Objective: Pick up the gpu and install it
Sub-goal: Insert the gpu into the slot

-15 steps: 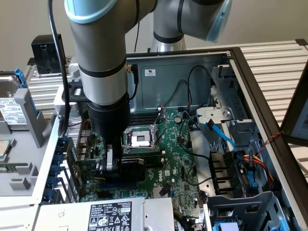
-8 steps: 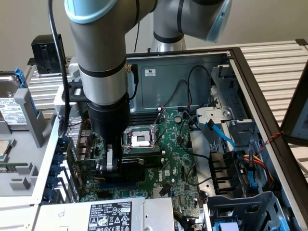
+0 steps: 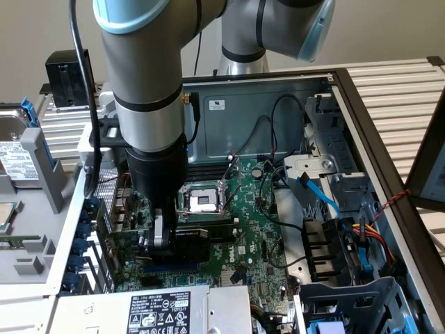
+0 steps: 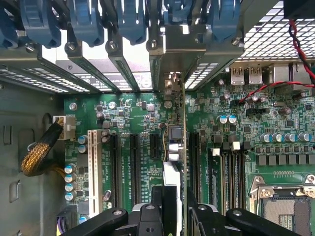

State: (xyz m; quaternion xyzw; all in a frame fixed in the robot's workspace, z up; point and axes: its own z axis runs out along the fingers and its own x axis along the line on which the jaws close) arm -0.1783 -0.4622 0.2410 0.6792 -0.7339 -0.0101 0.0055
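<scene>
Exterior view, for you: the arm reaches down into the open computer case, and its gripper (image 3: pixel 170 240) sits low over the motherboard (image 3: pixel 261 229). The jaws are part-way closed and clamp the gpu (image 3: pixel 198 243), whose black shroud shows at about 6 o'clock from the CPU socket (image 3: pixel 201 202). The power supply (image 3: pixel 160 313) lies at roughly 7 o'clock from the card.

On the wrist view you see the gpu (image 4: pixel 174 142) edge-on, pinched between the two fingers (image 4: pixel 160 209). It runs straight out from the gripper (image 4: pixel 176 211) towards the case's rear bracket openings (image 4: pixel 172 44). It lines up with the gap just left of the rightmost black expansion slot. You cannot tell whether its lower edge is seated.
</scene>
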